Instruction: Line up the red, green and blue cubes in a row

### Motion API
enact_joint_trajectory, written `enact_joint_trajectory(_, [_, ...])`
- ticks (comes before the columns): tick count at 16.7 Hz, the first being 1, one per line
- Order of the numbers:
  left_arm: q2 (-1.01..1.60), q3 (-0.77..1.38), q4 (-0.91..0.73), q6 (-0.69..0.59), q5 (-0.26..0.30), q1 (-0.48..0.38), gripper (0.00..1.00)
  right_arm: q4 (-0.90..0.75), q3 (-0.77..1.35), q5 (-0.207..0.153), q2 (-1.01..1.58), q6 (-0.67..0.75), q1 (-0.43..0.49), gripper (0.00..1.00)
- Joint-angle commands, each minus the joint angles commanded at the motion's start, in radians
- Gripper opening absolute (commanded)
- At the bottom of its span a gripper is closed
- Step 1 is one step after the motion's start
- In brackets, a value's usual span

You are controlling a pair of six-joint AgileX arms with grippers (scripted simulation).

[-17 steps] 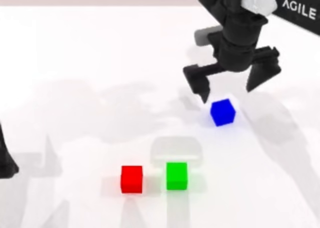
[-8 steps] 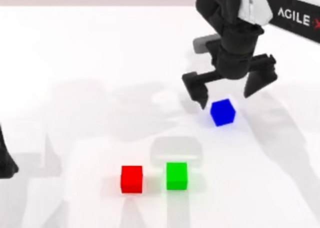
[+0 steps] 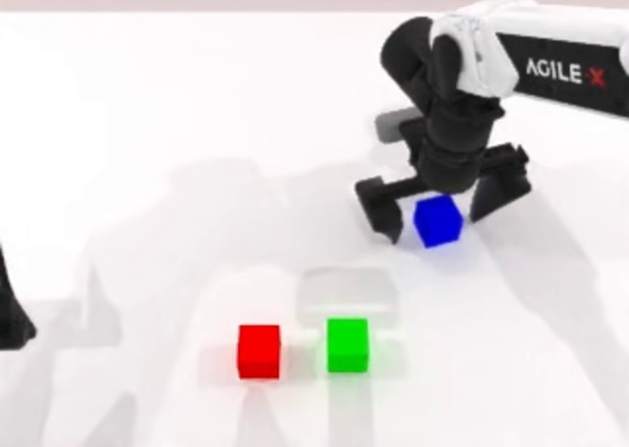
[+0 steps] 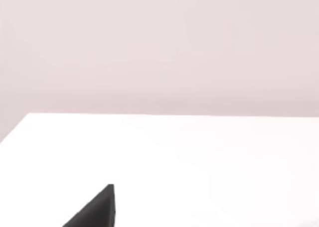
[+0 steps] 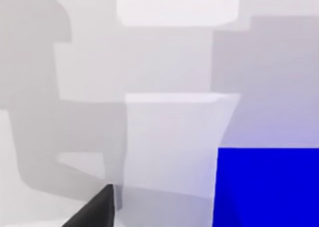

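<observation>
**Desk:** What am I looking at, starting from the near edge of the table?

**Operator:** Nearest the camera, the red cube [image 3: 258, 351] and the green cube [image 3: 347, 345] are sitting side by side with a small gap between them, forming the start of the row. My left arm [image 3: 12, 309] is parked at the table's far left edge; I cannot tell whether its claw is spread or pressed together.

**Desk:** And farther back?

**Operator:** The blue cube [image 3: 437, 220] is lying apart from the pair, toward the right and farther from the camera. I am working the right gripper [image 3: 442, 199] around it. The claw is spread wide, one finger [image 3: 379, 207] on the cube's left and the other on its right, neither one pinching yet. In the right wrist view the blue cube [image 5: 266, 187] is filling one corner, off-centre.

**Desk:** How are you handling the grab?

**Operator:** My judgement: the cube is sitting turned against the fingers' line, so a hasty squeeze risks twisting it or nudging it away. I am aiming to centre the claw over it, get low enough that the pads meet its sides, then close gently. After that the cube belongs just right of the green one, with matching spacing.
</observation>
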Motion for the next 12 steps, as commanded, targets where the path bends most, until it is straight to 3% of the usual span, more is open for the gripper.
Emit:
enact_joint_trajectory(1, [0.0, 0.0, 0.0, 0.0, 0.0, 0.0, 1.0, 0.0, 0.0, 0.0, 0.0, 0.0, 0.0, 1.0])
enact_joint_trajectory(12, [0.0, 0.0, 0.0, 0.0, 0.0, 0.0, 1.0, 0.0, 0.0, 0.0, 0.0, 0.0, 0.0, 0.17])
